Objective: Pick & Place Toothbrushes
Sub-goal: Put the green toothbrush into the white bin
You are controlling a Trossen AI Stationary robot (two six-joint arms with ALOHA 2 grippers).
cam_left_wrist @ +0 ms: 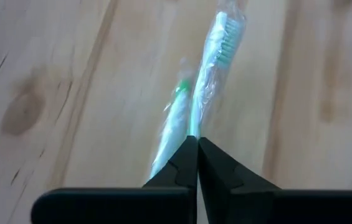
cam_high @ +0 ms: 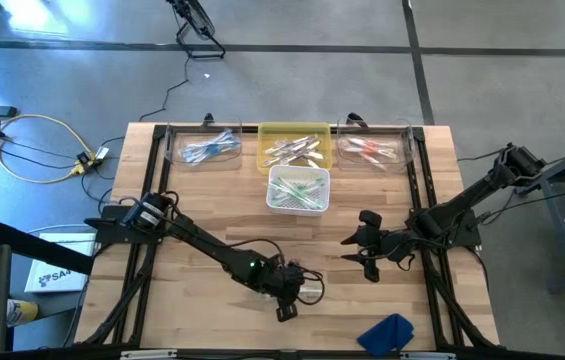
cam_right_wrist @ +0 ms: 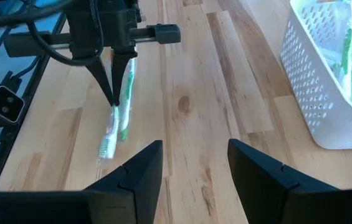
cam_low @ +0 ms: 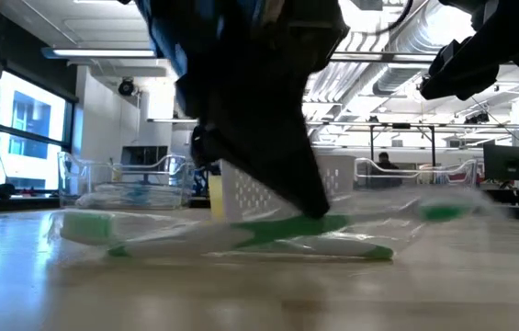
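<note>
- Green-accented wrapped toothbrushes [cam_left_wrist: 208, 68] lie on the wooden table [cam_high: 202, 210] near its front edge, seemingly a pair.
- Left gripper [cam_left_wrist: 197, 146] is clenched, its tips pinching the wrappers.
- Right gripper [cam_right_wrist: 194, 162] hangs released right of centre.
- Farther back, a white basket [cam_right_wrist: 313, 93] holds more brushes.

left arm reaches low across the table's front, its gripper [cam_high: 297, 290] angled down with the fingers [cam_left_wrist: 188, 163] pressed together at the tips. right arm waits at the right side, raised, its gripper [cam_right_wrist: 194, 163] spread wide with nothing between the fingers.
</note>
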